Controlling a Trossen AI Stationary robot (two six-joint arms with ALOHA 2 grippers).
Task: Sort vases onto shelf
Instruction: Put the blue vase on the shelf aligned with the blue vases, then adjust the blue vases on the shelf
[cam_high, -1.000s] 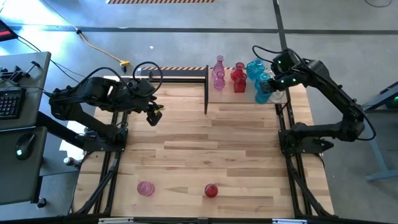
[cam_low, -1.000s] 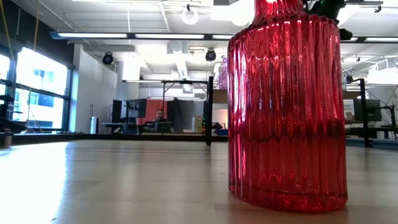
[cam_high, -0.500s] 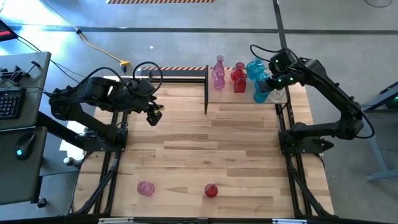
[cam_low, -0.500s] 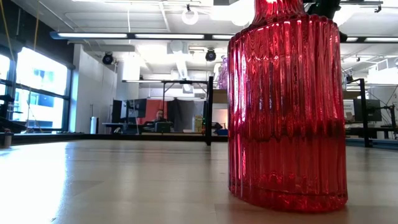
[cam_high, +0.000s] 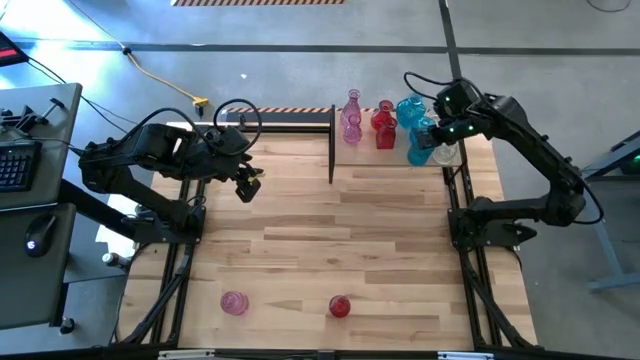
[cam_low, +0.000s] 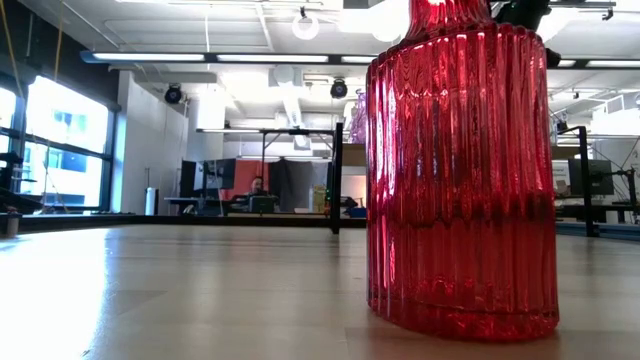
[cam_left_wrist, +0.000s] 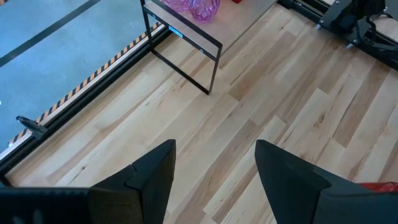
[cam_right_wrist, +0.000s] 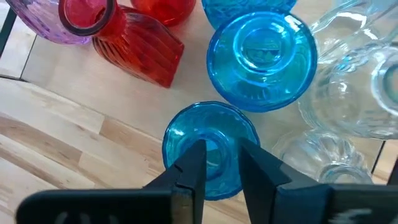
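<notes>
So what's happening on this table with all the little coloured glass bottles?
Two robot arms are sorting glass vases onto a pale shelf at the far end of the table. The right gripper is over the shelf, its fingers slightly apart above a blue vase standing among pink, red, blue and clear ones. The left gripper hangs open over bare tabletop, holding nothing. A pink vase and a red vase wait at the near edge of the table.
</notes>
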